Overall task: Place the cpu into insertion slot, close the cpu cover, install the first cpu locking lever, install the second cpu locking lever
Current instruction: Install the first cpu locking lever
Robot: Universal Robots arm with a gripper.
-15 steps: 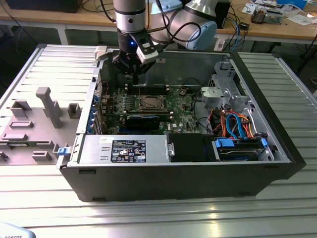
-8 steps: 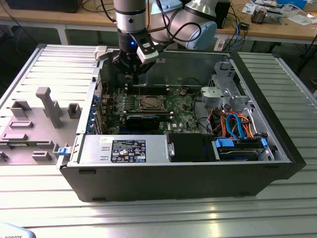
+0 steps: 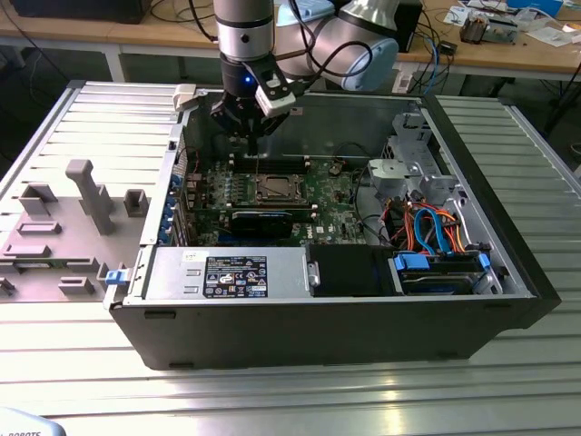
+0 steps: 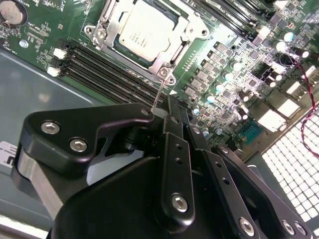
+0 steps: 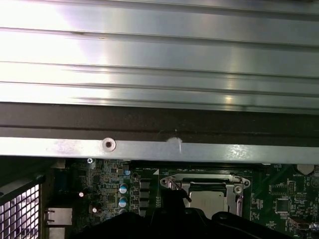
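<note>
The cpu (image 4: 149, 32) lies flat in the insertion slot (image 3: 272, 189) on the green board, its silver top showing through the window of the cpu cover (image 4: 167, 62), which is down over it. A thin silver locking lever (image 4: 158, 92) runs from the cover's corner to the tips of my gripper (image 4: 169, 105). The black fingers are shut together, with the lever's end against them. In the exterior view my gripper (image 3: 253, 138) hangs just behind the socket, inside the open computer case. In the first wrist view the cpu (image 5: 212, 201) and cover (image 5: 202, 180) sit beside my gripper (image 5: 173, 196).
Black memory slots (image 4: 109, 69) flank the socket. A long black card (image 3: 263, 221) stands in front of it, then the power supply (image 3: 236, 272). A metal drive cage (image 3: 408, 173) and blue and orange cables (image 3: 436, 227) fill the exterior view's right. A grey fixture (image 3: 82, 195) sits outside the case.
</note>
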